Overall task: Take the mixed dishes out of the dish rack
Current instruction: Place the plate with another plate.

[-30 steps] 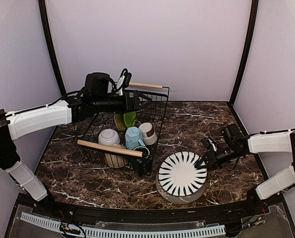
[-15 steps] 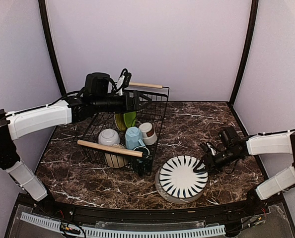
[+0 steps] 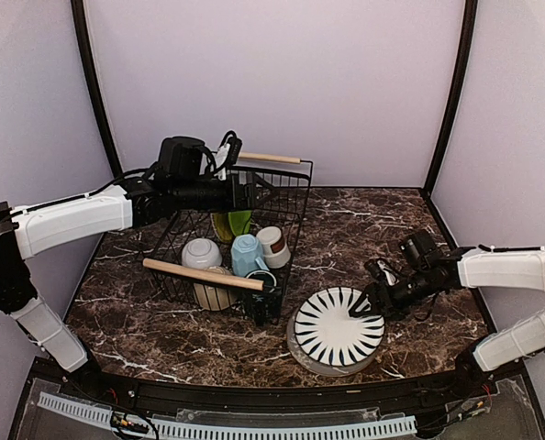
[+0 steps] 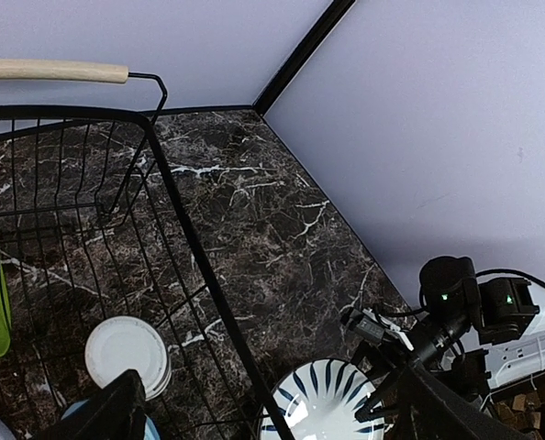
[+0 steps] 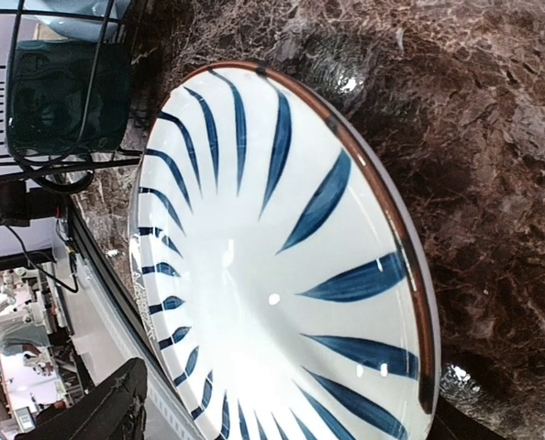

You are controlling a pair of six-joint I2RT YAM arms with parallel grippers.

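The black wire dish rack [image 3: 291,213] stands left of centre, with its wooden handles [image 3: 202,273]. Inside it are a white bowl [image 3: 201,253], a cream bowl [image 3: 214,295], a light blue mug [image 3: 246,255], a brown-white cup [image 3: 272,245], lime-green plates [image 3: 232,223] and a dark green mug [image 3: 263,286]. The striped plate [image 3: 339,326] lies outside the rack on a pale dish. My right gripper [image 3: 372,307] is open at the plate's right rim; in the right wrist view the plate [image 5: 282,275] fills the frame ahead of the open jaws. My left gripper [image 3: 254,193] hovers open above the rack's far side, holding nothing.
Purple walls close in the marble table [image 3: 364,229] at the back and on both sides. In the left wrist view the rack's far handle [image 4: 52,70] and corner wires [image 4: 162,165] are close below, and the right arm [image 4: 465,302] shows beyond the striped plate [image 4: 323,403].
My right gripper has gone from shut to open and let go of the striped plate, which has dropped from tilted to lying flat. The left arm has barely moved.
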